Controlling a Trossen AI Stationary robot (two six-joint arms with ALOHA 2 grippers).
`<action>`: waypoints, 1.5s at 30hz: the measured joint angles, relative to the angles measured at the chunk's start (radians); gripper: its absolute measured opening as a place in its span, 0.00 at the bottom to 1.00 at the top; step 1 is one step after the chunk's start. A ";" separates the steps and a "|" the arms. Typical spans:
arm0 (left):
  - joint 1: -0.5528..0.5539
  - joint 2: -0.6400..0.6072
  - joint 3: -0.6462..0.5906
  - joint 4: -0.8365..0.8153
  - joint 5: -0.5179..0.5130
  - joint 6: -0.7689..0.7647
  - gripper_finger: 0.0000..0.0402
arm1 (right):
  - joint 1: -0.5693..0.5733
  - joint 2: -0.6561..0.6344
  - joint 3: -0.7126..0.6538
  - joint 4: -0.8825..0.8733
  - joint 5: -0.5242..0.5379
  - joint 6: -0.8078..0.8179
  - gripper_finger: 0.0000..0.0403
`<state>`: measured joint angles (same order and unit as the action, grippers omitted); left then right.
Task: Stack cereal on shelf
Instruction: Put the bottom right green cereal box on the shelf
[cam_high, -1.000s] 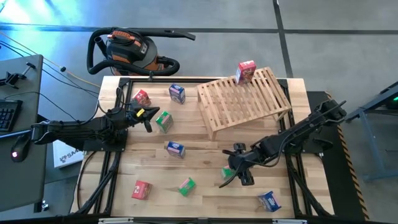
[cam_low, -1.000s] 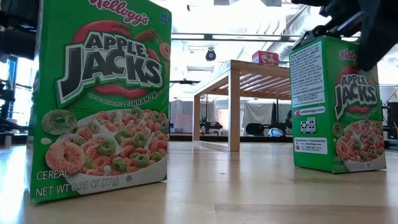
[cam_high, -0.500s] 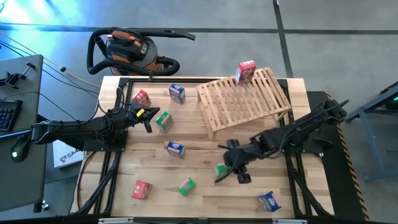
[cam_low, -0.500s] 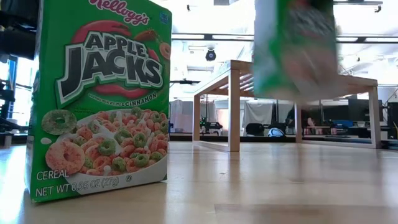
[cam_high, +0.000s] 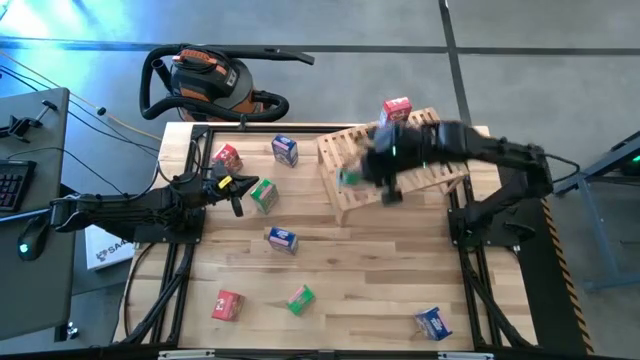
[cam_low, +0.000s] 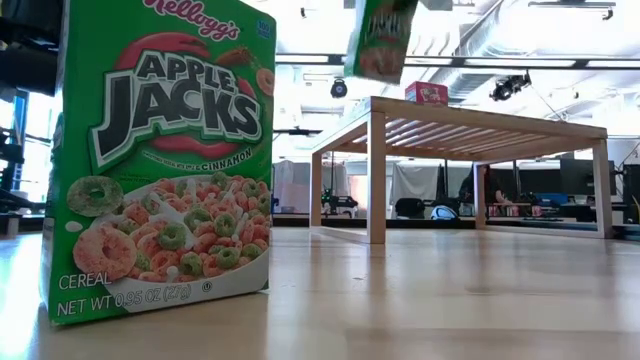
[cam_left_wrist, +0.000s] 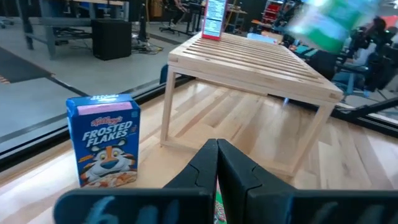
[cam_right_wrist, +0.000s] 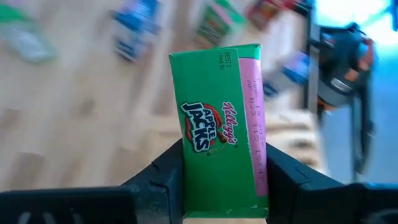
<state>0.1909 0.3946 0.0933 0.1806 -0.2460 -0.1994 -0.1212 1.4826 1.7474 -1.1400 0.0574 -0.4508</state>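
Observation:
My right gripper (cam_high: 362, 172) is shut on a green Apple Jacks cereal box (cam_right_wrist: 221, 124), blurred, above the left end of the slatted wooden shelf (cam_high: 400, 160). The box shows high up in the low view (cam_low: 378, 38). A red box (cam_high: 395, 113) stands on the shelf's far edge. My left gripper (cam_high: 238, 198) is shut and empty, its tips (cam_left_wrist: 217, 152) right beside another green box (cam_high: 264, 194) at the table's left. Loose boxes stand on the table: red (cam_high: 228, 157), blue (cam_high: 285, 150), blue (cam_high: 282, 239), red (cam_high: 228, 305), green (cam_high: 300, 299), blue (cam_high: 433, 322). My right gripper pinches the green box between its two fingers (cam_right_wrist: 169, 171), one on each of two opposite sides, at the box's end nearest the wrist (cam_right_wrist: 217, 199). The rest of the box sticks out past the fingertips. The box is lifted clear, above the shelf.
A shop vacuum (cam_high: 205, 80) stands on the floor beyond the table's far left edge. In the low view a green box (cam_low: 160, 160) fills the left. The table's near middle and near right show bare planks (cam_high: 380, 290).
My right gripper has risen from the table's near right area and swung fast toward the far edge, carrying the green box up and over the shelf's left end. The box has been lifted clear of the table.

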 joint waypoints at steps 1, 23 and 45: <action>0.000 0.000 0.000 0.000 0.001 0.000 0.00 | -0.047 0.000 0.000 0.000 -0.018 -0.031 0.33; 0.000 0.000 0.000 0.005 0.024 -0.009 0.00 | -0.383 0.119 -0.015 0.033 -0.080 -0.228 0.33; -0.001 0.000 0.000 0.018 0.033 -0.034 0.00 | -0.383 0.119 -0.017 0.068 0.003 -0.168 0.50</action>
<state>0.1898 0.3950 0.0929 0.1986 -0.2127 -0.2337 -0.5045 1.6016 1.7302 -1.0718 0.0601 -0.6188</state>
